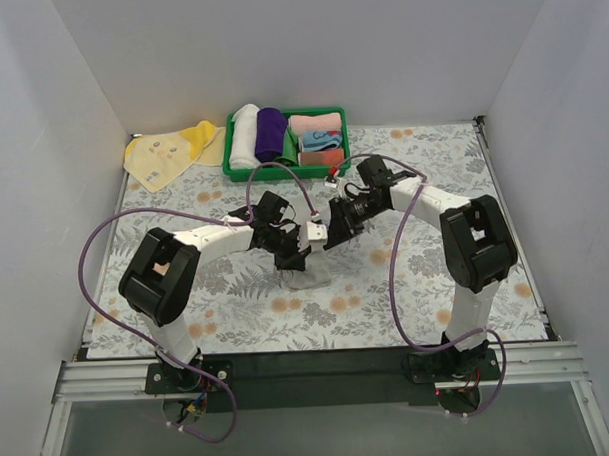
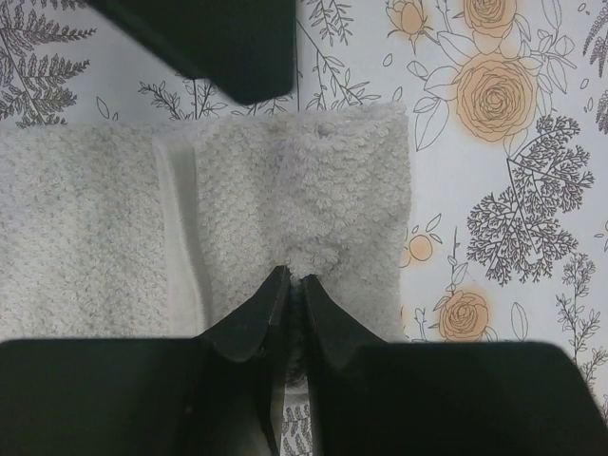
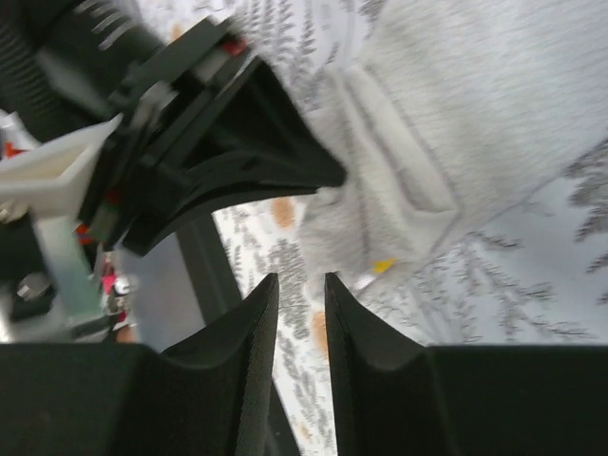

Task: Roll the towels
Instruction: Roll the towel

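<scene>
The light grey towel [image 1: 313, 279] lies partly folded on the flowered tablecloth at mid-table, and in the left wrist view the grey towel [image 2: 95, 237] fills the left half. My left gripper [image 2: 296, 275] is shut on a tuft of its folded edge. My left gripper [image 1: 292, 262] and right gripper [image 1: 321, 237] meet nose to nose above it. My right gripper [image 3: 301, 277] stands slightly open beside the grey towel's [image 3: 475, 114] corner, with only tablecloth between its fingers. The pale yellow towel [image 1: 167, 153] lies rumpled at the back left, away from both arms.
A green basket [image 1: 225, 156] at the back centre holds a white roll [image 1: 244, 135], a purple roll [image 1: 271, 132], and pink [image 1: 316, 123] and blue [image 1: 321, 140] folded cloths. White walls close in the table on three sides.
</scene>
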Robot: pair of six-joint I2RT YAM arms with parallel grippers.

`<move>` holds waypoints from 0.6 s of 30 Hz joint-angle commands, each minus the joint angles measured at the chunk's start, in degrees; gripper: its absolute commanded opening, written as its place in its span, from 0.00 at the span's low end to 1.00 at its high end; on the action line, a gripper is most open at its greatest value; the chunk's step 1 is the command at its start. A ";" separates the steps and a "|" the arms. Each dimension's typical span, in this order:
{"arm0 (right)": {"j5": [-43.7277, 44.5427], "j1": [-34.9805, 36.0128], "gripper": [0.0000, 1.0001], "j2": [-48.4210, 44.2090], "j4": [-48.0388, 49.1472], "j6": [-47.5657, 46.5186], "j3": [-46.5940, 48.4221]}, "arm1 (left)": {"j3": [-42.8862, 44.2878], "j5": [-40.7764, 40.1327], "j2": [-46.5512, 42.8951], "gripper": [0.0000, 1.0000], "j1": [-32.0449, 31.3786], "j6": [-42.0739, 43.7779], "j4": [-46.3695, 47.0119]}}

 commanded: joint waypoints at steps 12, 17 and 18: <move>-8.36 4.47 0.26 3.22 -1.25 2.40 -3.49 | -0.77 -0.23 1.14 0.11 0.99 0.13 1.24; -2.05 4.39 0.25 7.61 -0.20 3.54 -3.30 | -0.95 -0.06 0.35 0.19 1.17 0.83 0.02; -1.33 4.04 0.25 8.05 -0.02 4.07 -3.65 | -1.04 0.03 0.17 0.21 1.52 1.09 -0.25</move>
